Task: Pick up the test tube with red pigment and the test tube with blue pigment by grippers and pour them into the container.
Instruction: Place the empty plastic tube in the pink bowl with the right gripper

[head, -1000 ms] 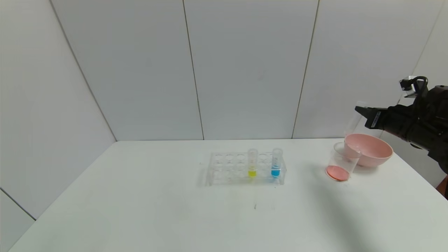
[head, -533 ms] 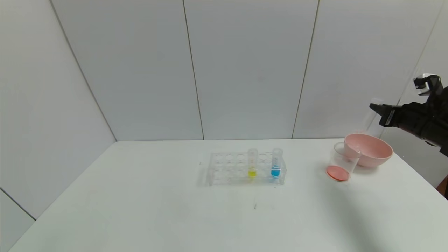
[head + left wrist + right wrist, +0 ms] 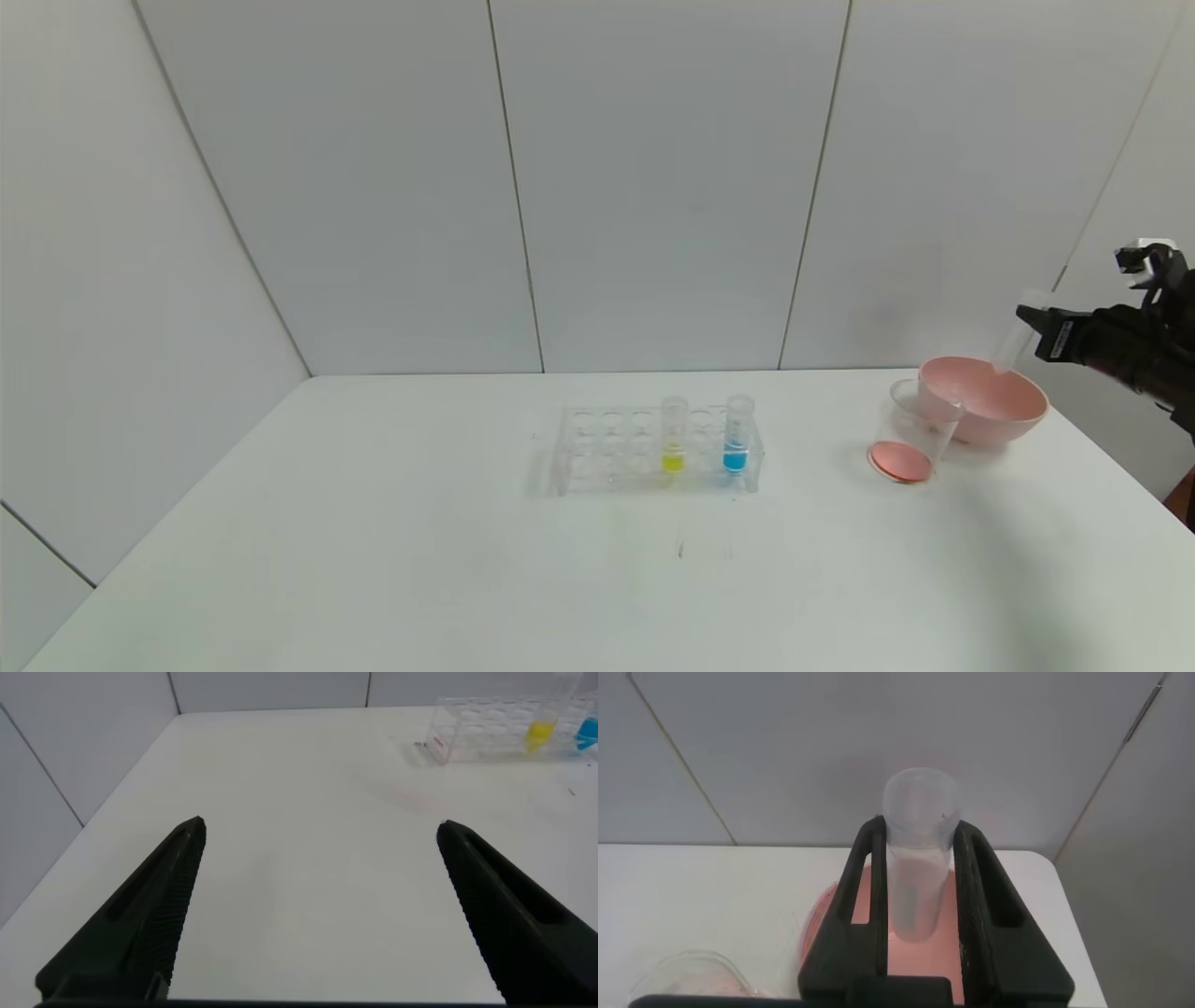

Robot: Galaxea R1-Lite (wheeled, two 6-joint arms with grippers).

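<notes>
The red-pigment test tube (image 3: pixel 1012 343), now clear and empty-looking, is held by my right gripper (image 3: pixel 1027 320) above the far right side of the pink bowl (image 3: pixel 1027 411). In the right wrist view the gripper (image 3: pixel 918 829) is shut on this tube (image 3: pixel 918 868), which stands between the fingers. The container (image 3: pixel 910 434), a clear cup with orange-red liquid at its bottom, stands against the bowl's left side. The blue-pigment test tube (image 3: pixel 737 439) stands in the clear rack (image 3: pixel 607 448). My left gripper (image 3: pixel 320 826) is open and empty over bare table, out of the head view.
A tube with yellow liquid (image 3: pixel 673 441) stands in the rack left of the blue one. The rack (image 3: pixel 486 728) also shows far off in the left wrist view. The white table (image 3: pixel 467 560) ends close behind and right of the bowl; grey wall panels stand behind.
My right gripper has moved right and down with the tube, from above the cup and bowl's left side to above the bowl's right side. Nothing else moved.
</notes>
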